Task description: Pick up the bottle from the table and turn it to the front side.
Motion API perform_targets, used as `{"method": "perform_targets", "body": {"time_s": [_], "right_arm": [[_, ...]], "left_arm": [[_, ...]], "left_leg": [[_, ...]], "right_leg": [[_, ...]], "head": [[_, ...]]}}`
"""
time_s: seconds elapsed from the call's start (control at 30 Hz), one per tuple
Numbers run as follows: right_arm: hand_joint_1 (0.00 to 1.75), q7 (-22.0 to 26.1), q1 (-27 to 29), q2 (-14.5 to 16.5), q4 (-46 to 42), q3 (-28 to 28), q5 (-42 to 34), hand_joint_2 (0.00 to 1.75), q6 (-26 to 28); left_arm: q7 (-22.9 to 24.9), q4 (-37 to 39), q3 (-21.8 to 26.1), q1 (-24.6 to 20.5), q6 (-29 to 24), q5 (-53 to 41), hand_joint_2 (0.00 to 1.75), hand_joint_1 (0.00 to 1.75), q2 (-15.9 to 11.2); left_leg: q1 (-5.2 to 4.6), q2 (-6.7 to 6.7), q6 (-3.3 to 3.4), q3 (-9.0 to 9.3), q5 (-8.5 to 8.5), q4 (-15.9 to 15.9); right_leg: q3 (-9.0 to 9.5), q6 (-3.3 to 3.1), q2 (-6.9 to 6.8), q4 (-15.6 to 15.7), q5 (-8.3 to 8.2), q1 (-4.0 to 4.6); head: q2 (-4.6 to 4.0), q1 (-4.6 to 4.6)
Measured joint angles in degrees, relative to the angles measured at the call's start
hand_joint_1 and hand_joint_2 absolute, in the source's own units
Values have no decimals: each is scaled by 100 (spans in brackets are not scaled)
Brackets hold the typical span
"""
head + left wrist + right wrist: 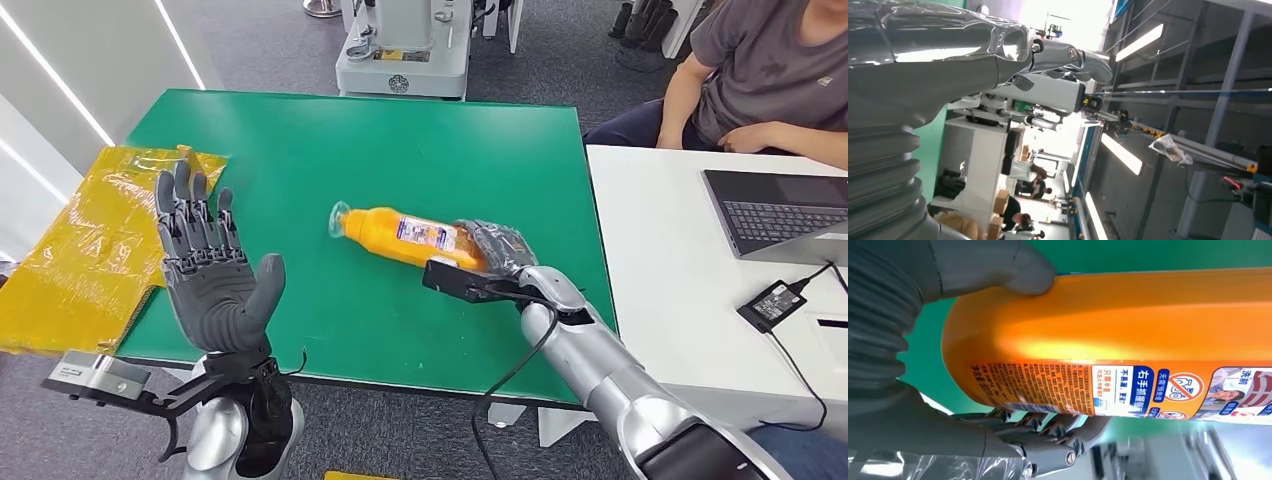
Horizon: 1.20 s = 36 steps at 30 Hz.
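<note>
orange bottle (pixel 410 236) lying sideways mid green counter (pixel 300 140), cap pointing away toward left; right hand (pixel 492 248) wrapped round its base end, so right does turn; left hand (pixel 208 268) spread wide, holding nothing, well apart

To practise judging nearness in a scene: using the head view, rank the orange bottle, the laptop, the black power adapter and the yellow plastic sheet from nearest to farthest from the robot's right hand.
1. Orange bottle: gripped at its base by the right hand.
2. Black power adapter: on the white desk, to the hand's right.
3. Laptop: farther right on the desk.
4. Yellow plastic sheet: at the green table's left edge.
</note>
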<state>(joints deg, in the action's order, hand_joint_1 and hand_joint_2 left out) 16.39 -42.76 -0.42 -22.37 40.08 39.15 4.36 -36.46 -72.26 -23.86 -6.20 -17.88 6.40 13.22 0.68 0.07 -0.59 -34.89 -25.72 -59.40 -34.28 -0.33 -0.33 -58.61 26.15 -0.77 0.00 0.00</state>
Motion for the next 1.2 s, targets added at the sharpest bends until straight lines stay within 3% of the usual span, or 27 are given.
{"method": "perform_targets", "body": {"time_s": [0.23, 0.47, 0.83, 1.0, 1.2], "right_arm": [[175, 367, 331, 389, -438, -699, -446, 175, 1391], [175, 952, 1042, 650, -1332, -1296, -570, 175, 2656], [175, 1871, 1917, 752, -2815, -1591, -823, 175, 3375], [175, 2239, 2294, 752, -3448, -1564, -891, 175, 3418], [175, 2308, 2462, 750, -3747, -1411, -893, 175, 3207]], "left_arm": [[-100, 0, 61, 0, -71, 42, 175, 0, 9], [-112, -11, 69, -5, -73, -18, 175, 0, 33], [-54, -11, 69, -133, 80, -287, 175, 0, 50], [179, -2, 65, -355, 538, -314, 175, 0, 69], [660, 102, -15, -736, 1331, -272, 175, 0, 63]], "left_leg": [[1, -1, 0, 0, 0, 0], [0, 0, 1, -1, -1, 1], [0, 0, 1, 0, -1, 1], [0, 1, 1, 0, -1, 1], [0, 2, 0, 1, -1, 1]], "right_leg": [[0, 0, -1, 0, 0, 1], [-1, 1, 0, 3, 1, 0], [-2, 1, 0, 2, 1, 0], [-2, 1, 0, 2, 1, 0], [-2, 1, 1, 2, 1, 0]], "head": [[0, -1], [0, -1], [0, 0], [0, -1], [0, 0]]}}
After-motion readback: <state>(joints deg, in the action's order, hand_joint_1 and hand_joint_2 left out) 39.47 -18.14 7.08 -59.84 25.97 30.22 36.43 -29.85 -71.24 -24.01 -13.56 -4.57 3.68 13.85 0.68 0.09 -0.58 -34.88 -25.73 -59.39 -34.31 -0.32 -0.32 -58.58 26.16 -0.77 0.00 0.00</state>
